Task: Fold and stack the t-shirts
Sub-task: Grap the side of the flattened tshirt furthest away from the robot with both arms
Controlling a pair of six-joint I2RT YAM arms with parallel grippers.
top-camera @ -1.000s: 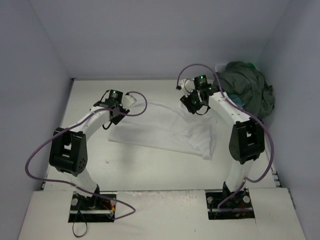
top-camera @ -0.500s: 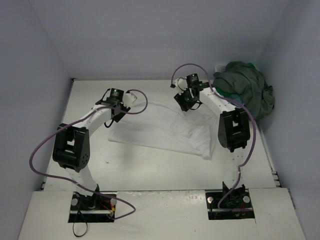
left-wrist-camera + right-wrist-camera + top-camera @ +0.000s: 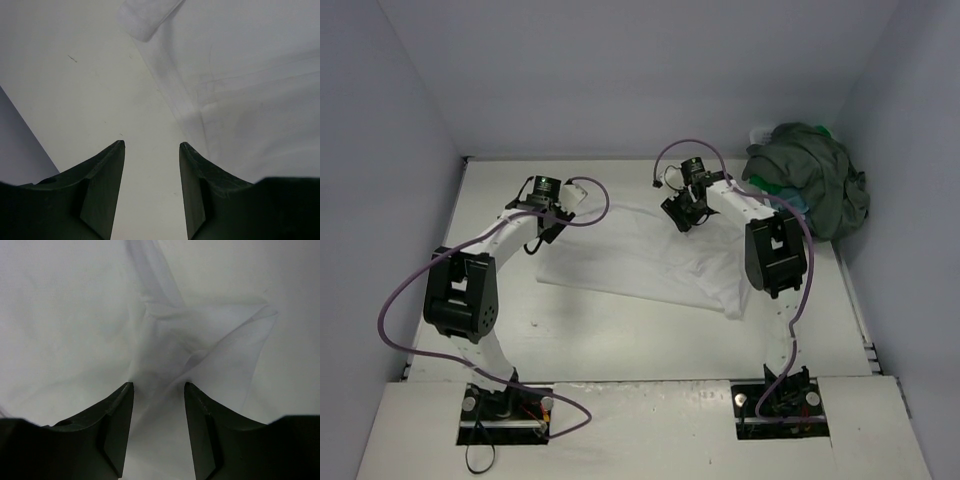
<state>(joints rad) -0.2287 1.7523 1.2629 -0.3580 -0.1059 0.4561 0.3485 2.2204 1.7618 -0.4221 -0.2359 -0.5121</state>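
White t-shirt (image 3: 640, 262) spans left-right; right gripper (image 3: 159, 384) directly over its far crumple, left gripper (image 3: 151, 144) just off its left edge; both jaws apart, empty.

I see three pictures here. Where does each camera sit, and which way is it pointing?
Top external: fixed above and behind the arms, looking down on the white table; both arms show, with left gripper and right gripper.
Left wrist: on the left arm, facing down at table and the flat white cloth t-shirt; its dark fingers show.
Right wrist: on the right arm, facing down at rumpled white cloth; its dark fingers show.
Shared: all three see that t-shirt.
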